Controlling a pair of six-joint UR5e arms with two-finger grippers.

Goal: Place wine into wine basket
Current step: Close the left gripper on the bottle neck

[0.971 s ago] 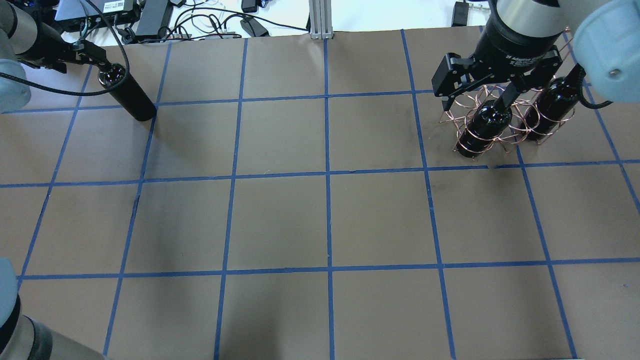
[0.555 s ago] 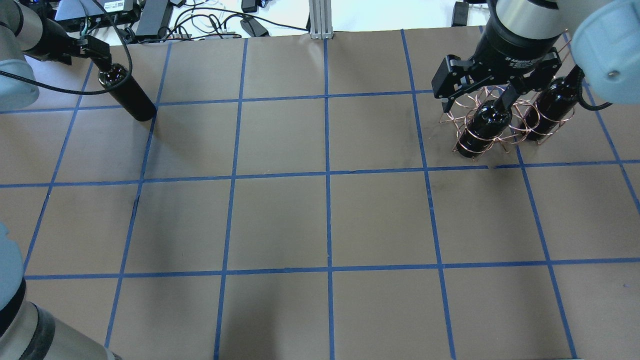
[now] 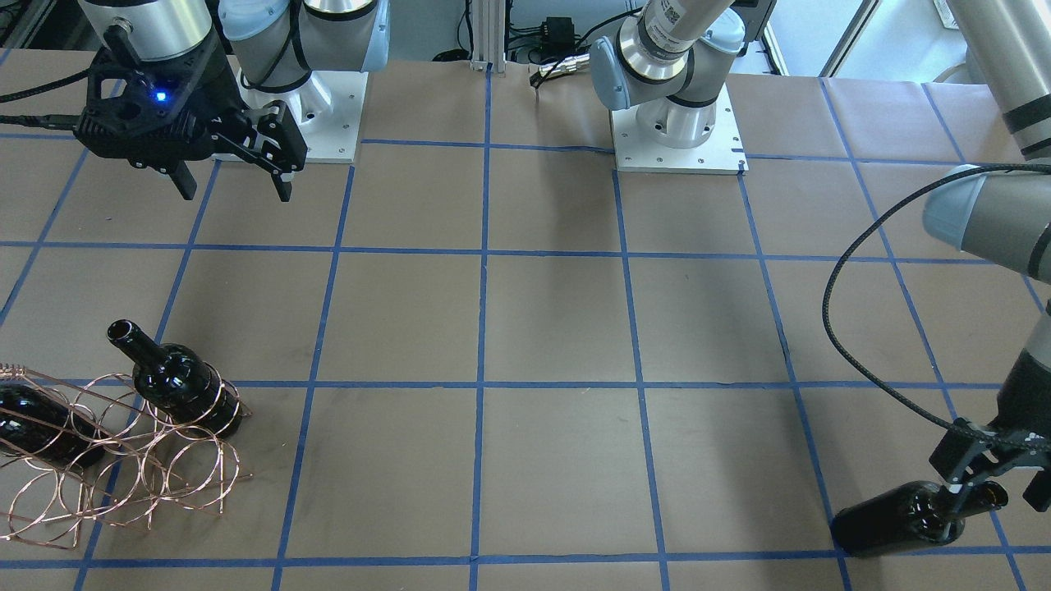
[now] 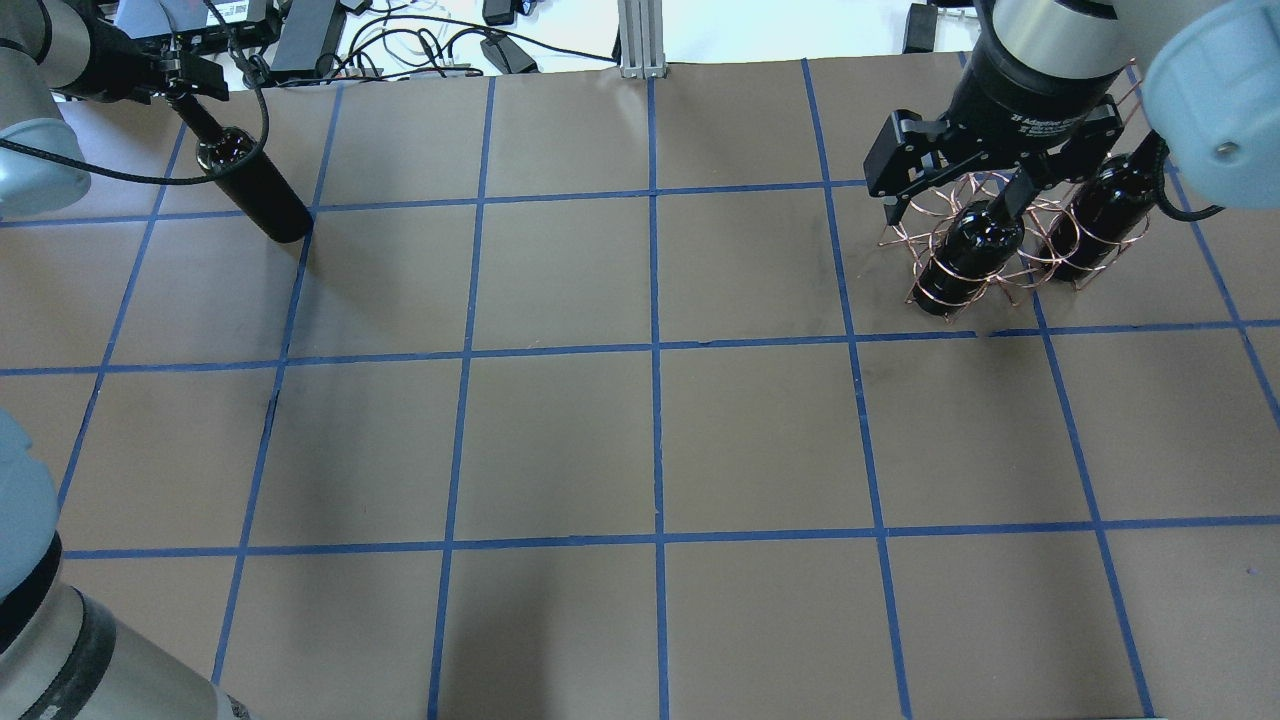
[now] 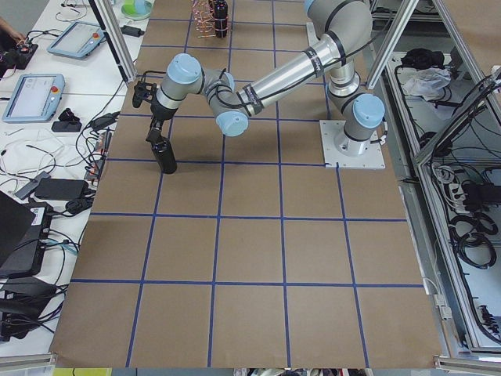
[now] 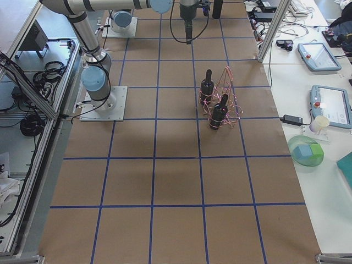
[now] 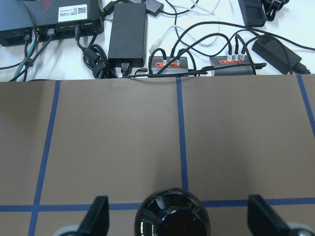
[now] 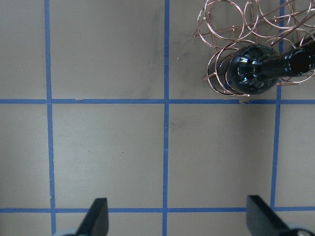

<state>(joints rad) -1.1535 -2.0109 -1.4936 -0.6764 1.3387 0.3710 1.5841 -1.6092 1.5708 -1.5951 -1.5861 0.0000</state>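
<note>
Reach is carrying the left arm out to the far-left corner of the table (image 4: 560, 440), wrist pointing down, so that the left gripper (image 7: 179, 219) is hanging right over the wine (image 4: 255, 195). Its fingers (image 7: 100, 216) are standing spread wide on either side of the bottle's glossy top, and the wrist view is showing a gap on both sides, with neither pad touching the glass. The wine is standing on end on the brown paper near the far edge, just beside a blue tape line and well apart from the basket (image 3: 190, 460). The right arm is pointing its wrist down at the far right of the table, holding the right gripper (image 3: 236, 193) up beside the basket. Its fingers (image 8: 96, 216) are also spread apart, with only paper and tape showing between them. The basket is sitting on the table and carrying two bottles, both standing neck-up inside its wire loops. One bottle (image 3: 176, 382) is sitting at the end nearer the table's middle, ringed by loops around its body. The other (image 4: 1095, 225) is standing toward the basket's right end, with loops showing between the two.
</note>
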